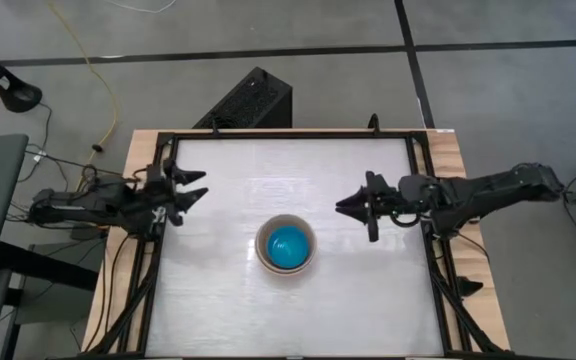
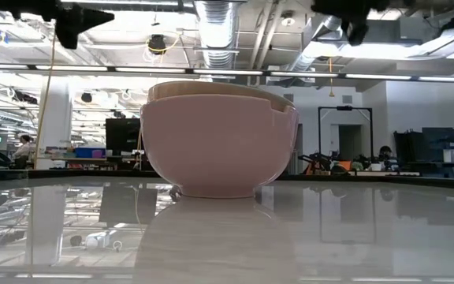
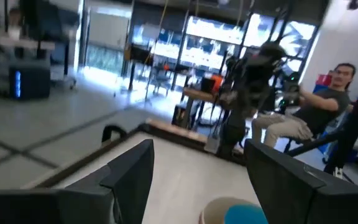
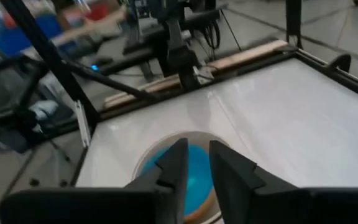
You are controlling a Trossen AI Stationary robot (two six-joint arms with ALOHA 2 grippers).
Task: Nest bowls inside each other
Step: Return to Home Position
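The bowls stand nested in one stack [image 1: 286,247] at the table's middle, resting on the base of the outer bowl. From the side, that outer bowl is salmon-pink [image 2: 219,150], with pale rims [image 2: 211,88] above its edge. The innermost bowl is light blue [image 1: 288,244]. My left gripper [image 1: 200,186] hangs open at the left side, clear of the stack, its fingers wide apart [image 3: 197,180]. My right gripper [image 1: 343,205] hangs above the table to the right of the stack. Its fingers [image 4: 198,162] point toward the stack with a narrow gap and nothing between them.
A black frame [image 1: 268,133] runs around the white tabletop. A black box [image 1: 253,100] sits on the floor beyond the far edge. A person [image 3: 316,112] sits beyond the table's right side. Bare tabletop lies all around the stack.
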